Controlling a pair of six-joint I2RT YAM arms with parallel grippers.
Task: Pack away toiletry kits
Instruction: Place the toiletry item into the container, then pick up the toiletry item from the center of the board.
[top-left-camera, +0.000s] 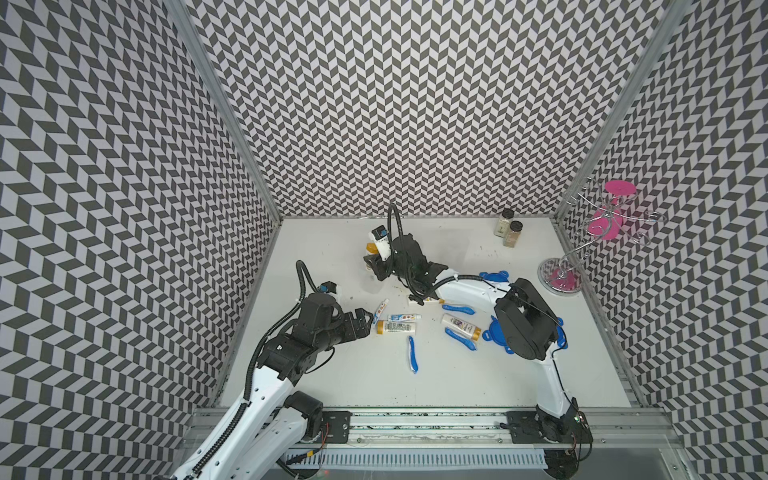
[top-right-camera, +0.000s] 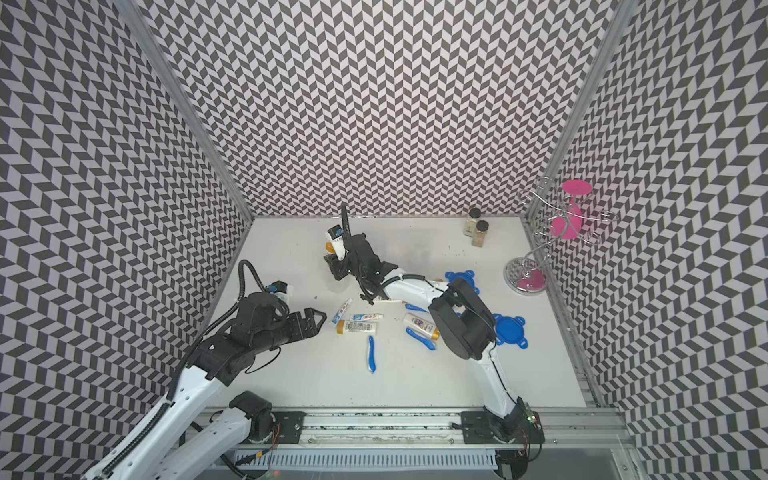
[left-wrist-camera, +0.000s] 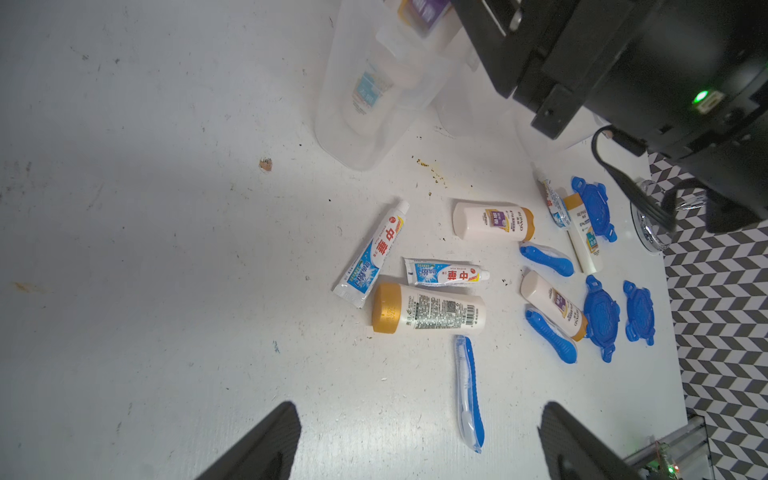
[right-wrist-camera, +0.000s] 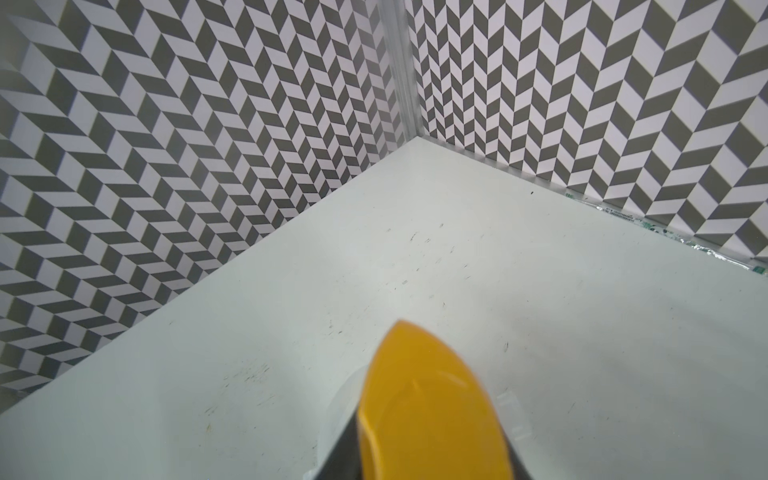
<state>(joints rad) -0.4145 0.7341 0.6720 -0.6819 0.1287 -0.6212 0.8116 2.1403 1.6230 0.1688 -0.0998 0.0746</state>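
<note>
Gold-capped tube (right-wrist-camera: 432, 399) between jaws of right gripper (top-left-camera: 375, 267)

Gold-capped tubes (left-wrist-camera: 428, 309), toothpaste tubes (left-wrist-camera: 374, 253), 3 blue toothbrushes (left-wrist-camera: 469, 395) and 3 blue lids (left-wrist-camera: 601, 318) lie scattered flat.

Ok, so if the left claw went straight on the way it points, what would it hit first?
Probably the gold cap of the nearest tube, just ahead of the open left claw. The toothpaste beside it is nearly as close, and the claw's height is unclear.
</note>
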